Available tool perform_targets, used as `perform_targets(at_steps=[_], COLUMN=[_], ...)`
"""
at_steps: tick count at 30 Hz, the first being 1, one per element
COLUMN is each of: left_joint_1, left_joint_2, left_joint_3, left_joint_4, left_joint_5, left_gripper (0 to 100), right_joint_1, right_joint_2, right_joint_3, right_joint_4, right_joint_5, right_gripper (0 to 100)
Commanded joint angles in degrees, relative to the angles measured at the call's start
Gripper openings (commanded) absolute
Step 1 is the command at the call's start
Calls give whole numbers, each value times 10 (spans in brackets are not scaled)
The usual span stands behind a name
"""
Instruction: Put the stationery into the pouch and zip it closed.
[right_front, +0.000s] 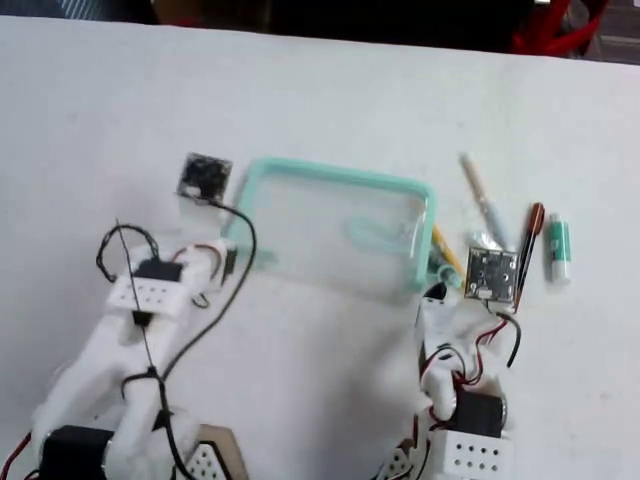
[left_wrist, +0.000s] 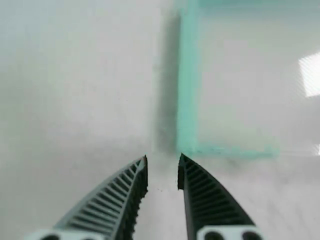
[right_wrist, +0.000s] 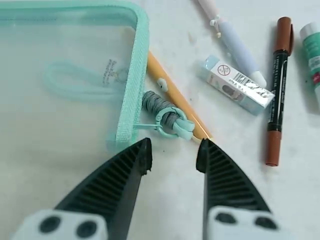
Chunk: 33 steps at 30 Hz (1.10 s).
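A clear pouch (right_front: 335, 225) with a mint green zip edge lies flat in the middle of the table. My left gripper (left_wrist: 162, 167) sits just off the pouch's left near corner (left_wrist: 187, 147), slightly open and empty. My right gripper (right_wrist: 172, 150) is open and empty right before the mint zipper pull (right_wrist: 170, 120) at the pouch's right near corner. Beside that corner lie a yellow pencil (right_wrist: 175, 95), a small white box (right_wrist: 240, 85), a pale pen (right_wrist: 235, 42), a brown marker (right_wrist: 277, 90) and a green glue stick (right_wrist: 312, 50).
The stationery (right_front: 530, 250) lies spread to the right of the pouch, close to my right arm (right_front: 465, 400). My left arm (right_front: 140, 320) comes in from the front left. A dark edge (right_front: 350, 25) runs along the table's far side.
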Motion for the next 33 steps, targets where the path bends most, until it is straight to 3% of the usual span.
perform_targets(at_steps=[1,5,11,16,19,24,29,33], left_joint_1=[-17,-53,-149,-159,-131,-62,-19,15], left_joint_2=[-13,-28,-30,-30,-31,-31,-32,-32], left_joint_3=[-26,-25,-34,-34,-34,-31,-29,-29], left_joint_4=[-16,-16,-31,-33,-28,-25,-10,9], left_joint_5=[10,24,140,180,171,90,78,5], left_gripper=[116,116,116,116,120,119,122,122], right_joint_1=[-1,-1,-1,-1,-1,-1,18,53], right_joint_2=[-3,-3,-3,-3,-3,-3,-4,-5], right_joint_3=[3,3,3,3,3,3,3,3], right_joint_4=[3,3,3,3,3,3,3,-1], right_joint_5=[4,4,4,4,4,4,4,4], right_gripper=[159,159,159,159,159,159,156,159])
